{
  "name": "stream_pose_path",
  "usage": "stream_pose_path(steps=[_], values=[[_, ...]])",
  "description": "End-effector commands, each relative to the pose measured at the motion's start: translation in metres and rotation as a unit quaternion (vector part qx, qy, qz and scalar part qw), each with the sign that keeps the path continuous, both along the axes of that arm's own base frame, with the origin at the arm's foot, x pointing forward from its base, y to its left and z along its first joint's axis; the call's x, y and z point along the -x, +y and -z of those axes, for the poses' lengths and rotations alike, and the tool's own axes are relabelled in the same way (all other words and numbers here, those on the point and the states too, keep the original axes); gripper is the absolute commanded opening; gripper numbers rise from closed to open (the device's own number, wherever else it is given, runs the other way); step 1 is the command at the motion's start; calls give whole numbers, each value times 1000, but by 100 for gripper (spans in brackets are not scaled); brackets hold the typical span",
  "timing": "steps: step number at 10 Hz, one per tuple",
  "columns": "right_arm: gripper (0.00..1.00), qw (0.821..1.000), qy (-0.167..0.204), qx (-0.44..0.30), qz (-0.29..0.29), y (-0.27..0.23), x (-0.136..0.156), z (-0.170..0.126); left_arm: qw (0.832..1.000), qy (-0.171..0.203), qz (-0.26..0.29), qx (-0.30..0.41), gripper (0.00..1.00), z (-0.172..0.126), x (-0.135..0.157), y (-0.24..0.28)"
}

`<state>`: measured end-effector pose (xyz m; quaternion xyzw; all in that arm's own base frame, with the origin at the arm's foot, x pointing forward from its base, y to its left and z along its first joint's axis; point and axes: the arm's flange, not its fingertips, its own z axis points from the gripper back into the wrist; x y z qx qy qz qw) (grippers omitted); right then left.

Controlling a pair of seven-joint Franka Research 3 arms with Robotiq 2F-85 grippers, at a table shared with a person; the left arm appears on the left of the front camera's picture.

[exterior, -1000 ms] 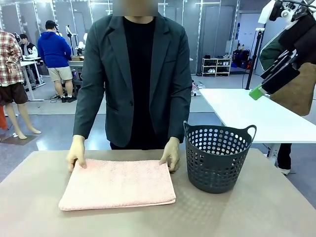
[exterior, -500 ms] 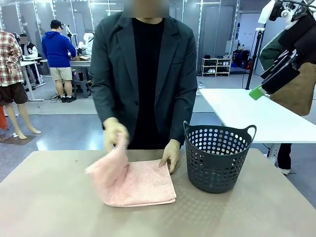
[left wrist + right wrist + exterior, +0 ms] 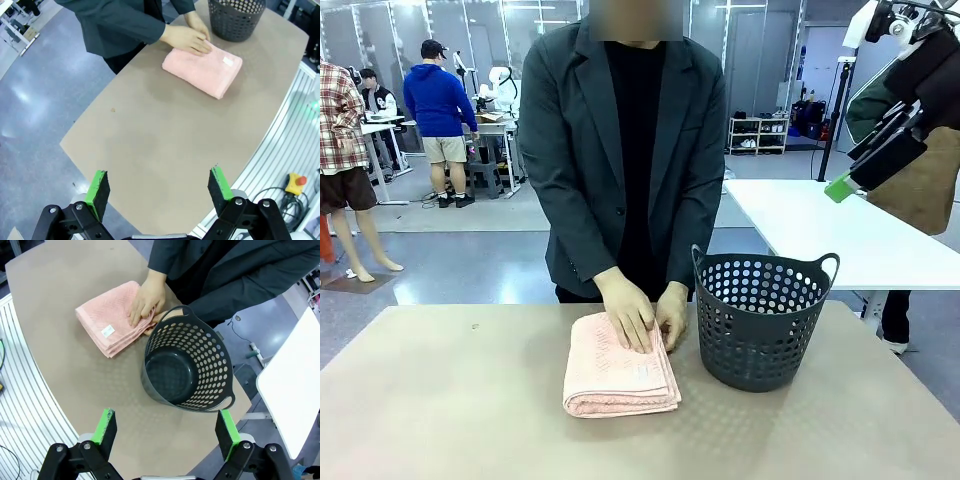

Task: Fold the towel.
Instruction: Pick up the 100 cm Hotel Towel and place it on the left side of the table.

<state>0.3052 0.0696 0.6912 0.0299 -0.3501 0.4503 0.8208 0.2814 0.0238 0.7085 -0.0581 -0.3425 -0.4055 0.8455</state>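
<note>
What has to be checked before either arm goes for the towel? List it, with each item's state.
1. The towel lies folded and flat on the table: ok.
2. The person's hands are off the towel: not ok, both rest on its far end.
3. The left gripper is open and empty, high above the table: ok.
4. The right gripper is open and empty: ok.
5. The basket stands upright beside the towel with nothing inside: ok.
6. The person has finished folding: cannot tell.
</note>
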Motion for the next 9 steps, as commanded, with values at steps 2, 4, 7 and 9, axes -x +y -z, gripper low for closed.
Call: stream_pose_path(steps=[2,4,7,9], values=[[100,1000,1,-3,10,0,1,1,1000,2,-11,0,100,0,2,-1],[100,1000,1,-3,10,0,1,1,1000,2,-11,0,100,0,2,-1],[100,1000,1,-3,10,0,1,1,1000,2,-11,0,100,0,2,-1],[100,1000,1,-3,10,0,1,1,1000,2,-11,0,100,0,2,-1]])
